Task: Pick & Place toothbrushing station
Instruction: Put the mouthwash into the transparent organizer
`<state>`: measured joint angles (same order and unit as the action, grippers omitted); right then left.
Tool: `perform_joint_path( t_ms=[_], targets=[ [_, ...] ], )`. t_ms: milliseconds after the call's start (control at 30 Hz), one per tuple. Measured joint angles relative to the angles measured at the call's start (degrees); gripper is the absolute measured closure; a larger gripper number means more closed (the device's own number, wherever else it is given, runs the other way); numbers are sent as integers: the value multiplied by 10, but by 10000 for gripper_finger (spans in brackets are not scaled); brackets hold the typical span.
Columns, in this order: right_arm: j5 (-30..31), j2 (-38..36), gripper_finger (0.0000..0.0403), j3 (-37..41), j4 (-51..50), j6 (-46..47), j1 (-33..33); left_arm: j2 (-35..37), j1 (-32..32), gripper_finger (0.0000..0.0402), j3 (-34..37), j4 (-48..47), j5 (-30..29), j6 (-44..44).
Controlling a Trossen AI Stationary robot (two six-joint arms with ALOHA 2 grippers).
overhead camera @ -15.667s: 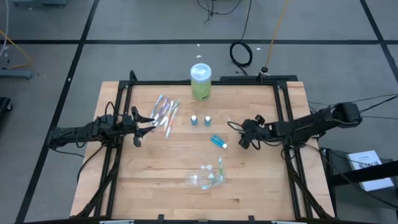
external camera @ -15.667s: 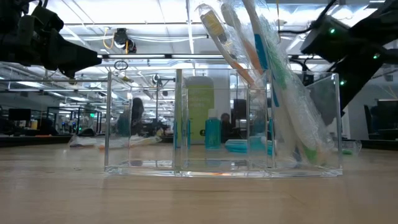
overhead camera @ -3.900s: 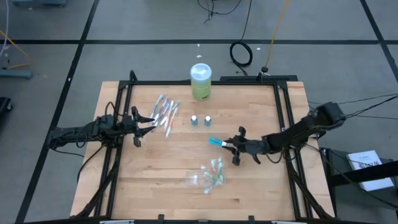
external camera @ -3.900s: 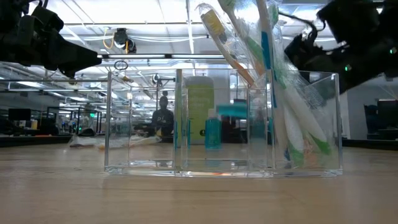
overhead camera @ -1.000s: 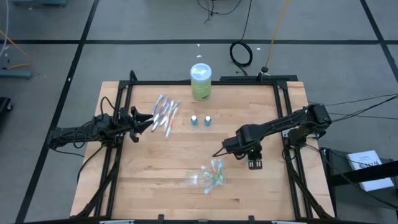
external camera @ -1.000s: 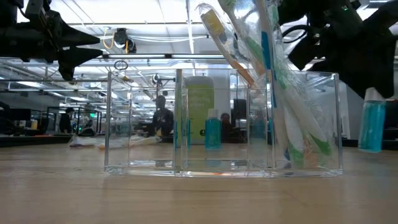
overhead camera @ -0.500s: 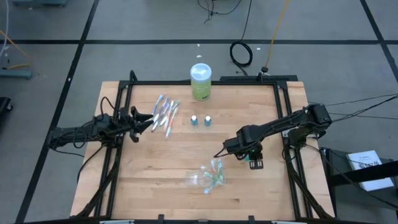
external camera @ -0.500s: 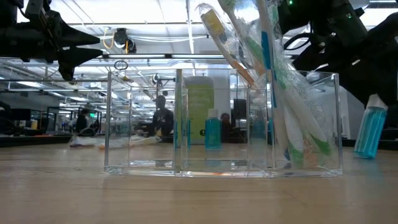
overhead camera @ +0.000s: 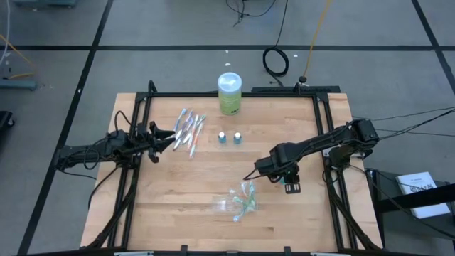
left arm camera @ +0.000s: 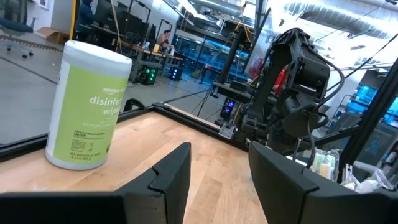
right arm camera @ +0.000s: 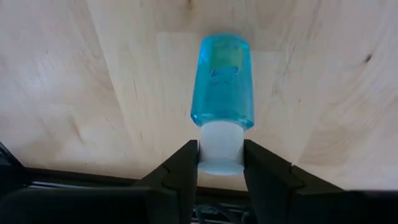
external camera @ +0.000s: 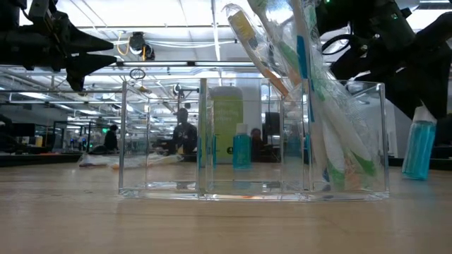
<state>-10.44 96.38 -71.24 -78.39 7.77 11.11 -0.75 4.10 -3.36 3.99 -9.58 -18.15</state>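
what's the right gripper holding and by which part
The right gripper has the small blue tube by its white cap, fingers on either side, tube standing on the table. The left gripper is open, holding nothing.

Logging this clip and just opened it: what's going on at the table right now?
The right hand is over the table's right half, its fingers on either side of the white cap of a small blue tube whose other end points down at the wood. The clear organizer nearby already holds several toothbrushes in one end compartment. The left hand waits with open fingers beside a loose pile of toothbrushes at the table's left.
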Motion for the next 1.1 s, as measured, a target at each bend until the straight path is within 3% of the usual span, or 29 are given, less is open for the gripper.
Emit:
perform_joint_path(
  t_ms=[667, 1100],
  targets=[
    [-1, 0, 291, -7, 14, 20, 0, 0, 0, 236, 0, 0, 0, 0],
    [0, 0, 238, -7, 28, 36, 0, 0, 0, 236, 0, 0, 0, 0]
  ],
)
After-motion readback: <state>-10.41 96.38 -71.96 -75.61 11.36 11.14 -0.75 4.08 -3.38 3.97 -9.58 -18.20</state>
